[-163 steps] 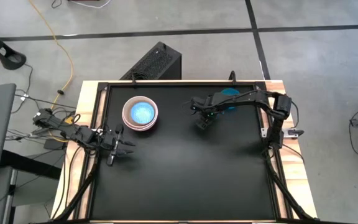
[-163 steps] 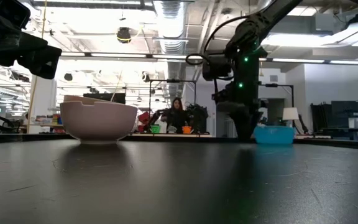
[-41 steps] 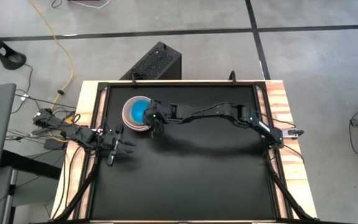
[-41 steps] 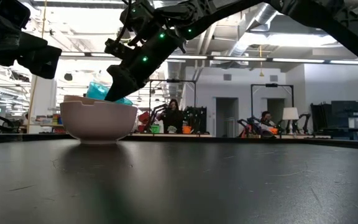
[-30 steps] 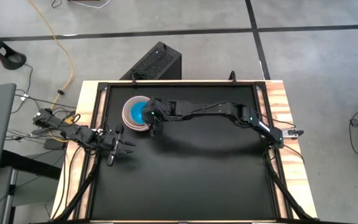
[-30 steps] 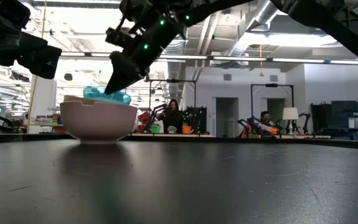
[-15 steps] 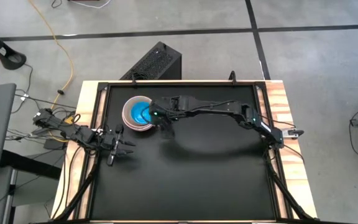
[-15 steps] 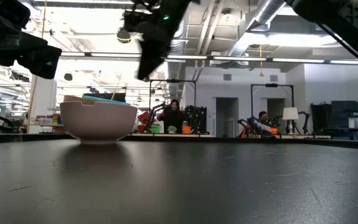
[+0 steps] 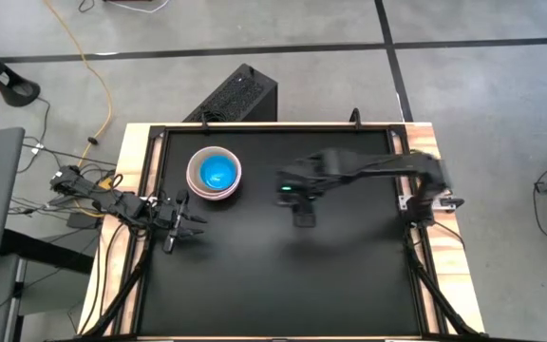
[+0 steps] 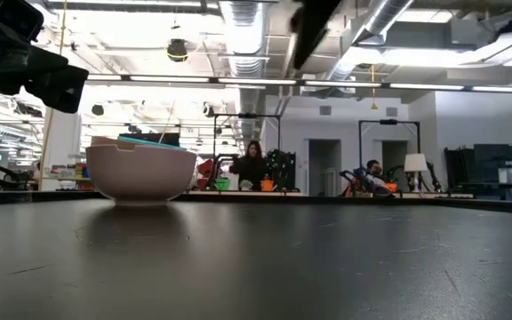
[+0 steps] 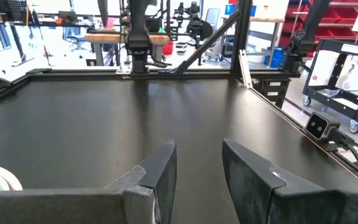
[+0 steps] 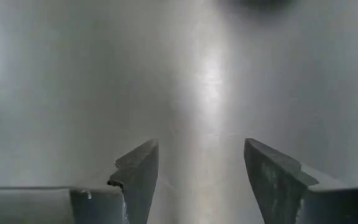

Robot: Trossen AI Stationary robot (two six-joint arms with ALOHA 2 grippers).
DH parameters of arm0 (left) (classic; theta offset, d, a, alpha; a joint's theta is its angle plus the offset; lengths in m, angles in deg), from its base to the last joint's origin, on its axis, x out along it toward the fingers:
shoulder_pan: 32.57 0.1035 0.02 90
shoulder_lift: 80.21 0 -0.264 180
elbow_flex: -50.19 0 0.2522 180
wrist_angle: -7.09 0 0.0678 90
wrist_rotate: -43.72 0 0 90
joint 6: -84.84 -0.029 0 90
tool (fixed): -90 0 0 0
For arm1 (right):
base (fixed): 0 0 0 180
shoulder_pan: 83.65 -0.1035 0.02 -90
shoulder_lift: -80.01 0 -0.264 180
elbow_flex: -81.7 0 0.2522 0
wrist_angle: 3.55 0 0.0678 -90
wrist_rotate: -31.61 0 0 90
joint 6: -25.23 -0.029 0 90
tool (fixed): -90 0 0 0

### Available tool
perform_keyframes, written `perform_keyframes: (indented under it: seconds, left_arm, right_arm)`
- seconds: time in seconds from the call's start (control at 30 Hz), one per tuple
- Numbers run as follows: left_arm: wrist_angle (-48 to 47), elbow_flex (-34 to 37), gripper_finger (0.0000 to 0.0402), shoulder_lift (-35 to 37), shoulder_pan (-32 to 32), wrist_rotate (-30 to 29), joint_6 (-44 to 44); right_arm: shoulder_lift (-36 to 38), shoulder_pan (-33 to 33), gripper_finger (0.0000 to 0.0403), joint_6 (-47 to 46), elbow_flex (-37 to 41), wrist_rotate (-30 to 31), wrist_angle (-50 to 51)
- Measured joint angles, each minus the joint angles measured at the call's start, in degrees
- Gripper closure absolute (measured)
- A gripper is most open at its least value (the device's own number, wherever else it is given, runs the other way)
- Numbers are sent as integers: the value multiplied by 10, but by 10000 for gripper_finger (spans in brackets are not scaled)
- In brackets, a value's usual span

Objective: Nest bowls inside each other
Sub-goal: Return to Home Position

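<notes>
The bowls (image 9: 214,174) stand nested in one stack at the table's far left. A bright blue bowl (image 9: 217,172) sits innermost, and a pale pinkish one (image 10: 140,173) is outermost, resting on its base. Only the blue bowl's rim (image 10: 154,140) shows above the stack in the low view. My right gripper (image 9: 300,201) hovers open and blurred over the middle of the table, well right of the stack, pointing steeply down at bare tabletop (image 12: 197,165). My left gripper (image 9: 180,225) waits open and level at the left edge, near the stack (image 11: 197,168).
A raised frame (image 9: 273,127) borders the black tabletop. The table's middle, right and near parts are bare black surface (image 9: 292,275). A black box (image 9: 240,93) stands on the floor beyond the far edge.
My right gripper has let go of the blue bowl. It has risen and swung toward the table's right, away from the stack, tipping to point more steeply down. The blue bowl, tilted on the stack a second ago, now sits inside it, still slightly tilted.
</notes>
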Motion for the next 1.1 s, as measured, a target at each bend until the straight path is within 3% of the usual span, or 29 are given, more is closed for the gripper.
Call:
perform_keyframes:
  seconds: [0.17, 0.3, 0.4, 0.53, 0.73, 1.1]
  left_arm:
    - [0, 0, 284, 0, 0, 0, 0]
    - [0, 0, 284, 0, 0, 0, 0]
    - [0, 0, 284, 0, 0, 0, 0]
    - [0, 0, 284, 0, 0, 0, 0]
    - [0, 0, 284, 0, 0, 0, 0]
    - [0, 0, 284, 0, 0, 0, 0]
  right_arm:
    - [214, -14, 181, -52, 310, 56, -218]
    - [394, -18, 202, -86, 549, 56, -428]
    - [505, -18, 215, -94, 697, 55, -564]
    - [622, -13, 231, -83, 837, 56, -689]
    - [744, -4, 255, -79, 938, 54, -731]
    - [916, -16, 353, -75, 968, 46, -621]
